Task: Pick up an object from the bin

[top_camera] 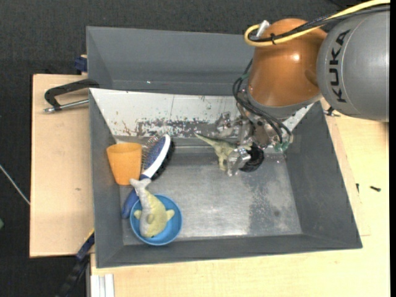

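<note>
A small olive-green plastic toy figure [218,146], thin and tapered like a little dinosaur, lay on the floor of the grey metal bin [204,48], well to the right of the orange plastic cup [124,161]. Its long axis ran slantwise, the pointed, tail-like end aimed back toward the cup and slightly toward the far wall, the thicker end away from the cup. The tool [238,159] hung at that thicker end, on the side of the figure farthest from the cup and apparently against it; whether it was open, closed or gripping the figure could not be told. There was one of each thing. The single cup lay on its side. One blue-and-white oval hairbrush [156,155] leaned just beside the cup on its right. One round blue plastic bowl [170,231] sat just in front of the cup. One pale yellow toy animal [151,214] lay in that bowl, one end sticking out toward the cup.
</note>
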`<state>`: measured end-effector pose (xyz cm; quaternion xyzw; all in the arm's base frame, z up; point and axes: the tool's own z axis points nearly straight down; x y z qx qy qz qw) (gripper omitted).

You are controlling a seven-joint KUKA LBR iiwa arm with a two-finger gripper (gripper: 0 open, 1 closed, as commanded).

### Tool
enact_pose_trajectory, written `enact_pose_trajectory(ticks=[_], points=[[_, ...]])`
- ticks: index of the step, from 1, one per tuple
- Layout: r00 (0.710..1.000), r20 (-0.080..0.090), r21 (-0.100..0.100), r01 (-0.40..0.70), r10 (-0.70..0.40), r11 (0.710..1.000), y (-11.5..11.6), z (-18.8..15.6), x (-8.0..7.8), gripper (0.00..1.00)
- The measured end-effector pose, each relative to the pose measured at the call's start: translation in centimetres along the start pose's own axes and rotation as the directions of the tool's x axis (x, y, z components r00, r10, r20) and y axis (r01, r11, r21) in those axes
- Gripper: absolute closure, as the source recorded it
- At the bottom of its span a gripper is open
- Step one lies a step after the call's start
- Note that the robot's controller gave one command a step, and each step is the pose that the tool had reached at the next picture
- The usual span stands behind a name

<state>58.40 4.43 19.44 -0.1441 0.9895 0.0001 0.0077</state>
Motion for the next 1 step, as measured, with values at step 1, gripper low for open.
enact_pose_trajectory(ticks=[1], points=[[0.937, -0.003, -0.002, 0.35, -0.35, 0.937, 0.44, -5.73, 0.55, 1.0]])
